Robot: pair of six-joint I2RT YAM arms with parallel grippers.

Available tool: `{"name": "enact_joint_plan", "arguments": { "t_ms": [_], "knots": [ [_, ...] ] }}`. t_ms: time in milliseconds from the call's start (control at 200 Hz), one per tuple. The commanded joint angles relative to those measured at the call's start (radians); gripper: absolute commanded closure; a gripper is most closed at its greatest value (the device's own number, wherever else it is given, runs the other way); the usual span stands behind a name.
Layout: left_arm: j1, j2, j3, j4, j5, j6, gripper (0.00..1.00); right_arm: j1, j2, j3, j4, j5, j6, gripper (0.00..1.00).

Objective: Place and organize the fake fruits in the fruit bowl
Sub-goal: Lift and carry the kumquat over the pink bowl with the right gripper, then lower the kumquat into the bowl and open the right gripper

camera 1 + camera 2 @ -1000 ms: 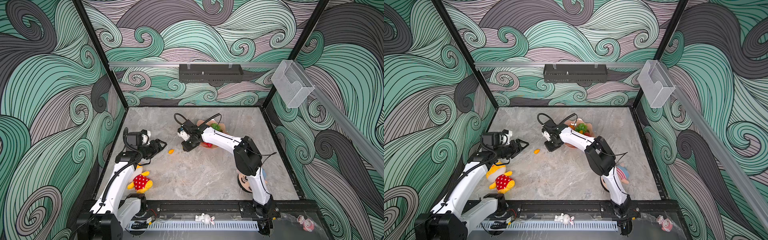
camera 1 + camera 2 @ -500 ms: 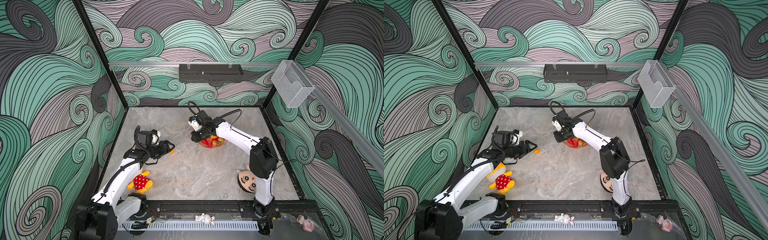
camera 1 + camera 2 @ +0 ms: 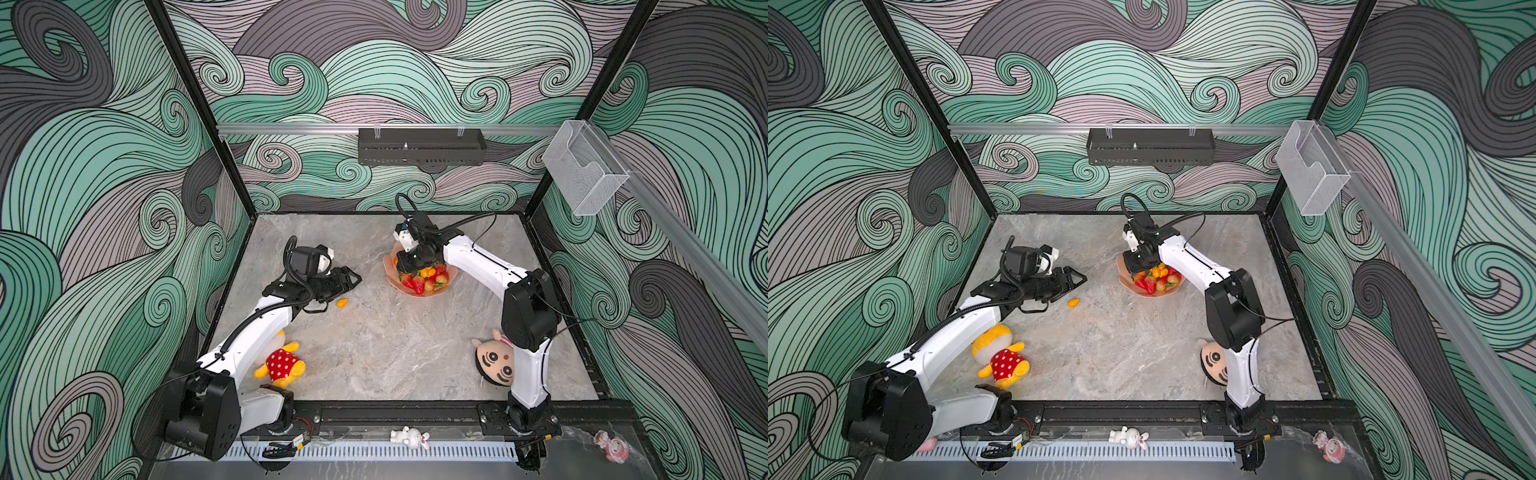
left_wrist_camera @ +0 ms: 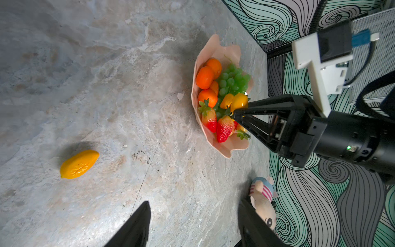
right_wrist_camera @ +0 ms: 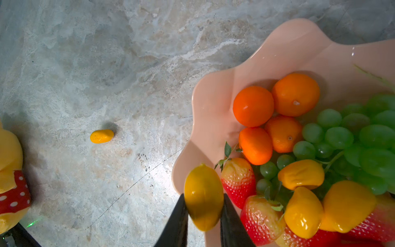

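Spillage threatened: right fingers [image 5: 179,216] gripped a kumquat [image 5: 203,196] near the fruit bowl [image 5: 213,102] rim, so releasing might roll it out; left fingers [image 4: 136,226] gaped empty.

We saw a salmon-pink bowl [image 5: 299,42], orange tangerines [image 5: 253,105], green grapes [image 5: 338,136], red strawberries [image 5: 238,181], a yellow kumquat [image 5: 203,196]. The table [image 5: 85,64] was grey marble, the walls [image 3: 104,166] had teal swirls, and the yellow plush [image 3: 282,363] wore white-dotted red!
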Motion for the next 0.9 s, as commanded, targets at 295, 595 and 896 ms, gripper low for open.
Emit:
{"name": "enact_joint_plan", "arguments": {
  "t_ms": [295, 595, 896],
  "knots": [
    [-0.011, 0.078, 0.096, 0.025, -0.004, 0.022, 0.33, -0.027, 0.126, 0.118, -0.080, 0.127, -0.006, 0.78],
    [-0.018, 0.058, 0.083, 0.003, -0.008, 0.036, 0.33, -0.036, 0.187, 0.181, -0.139, 0.237, -0.006, 0.78],
    [-0.016, -0.061, 0.014, -0.042, -0.084, 0.056, 0.33, -0.039, 0.233, 0.226, -0.163, 0.250, -0.016, 0.74]
  ]
}}
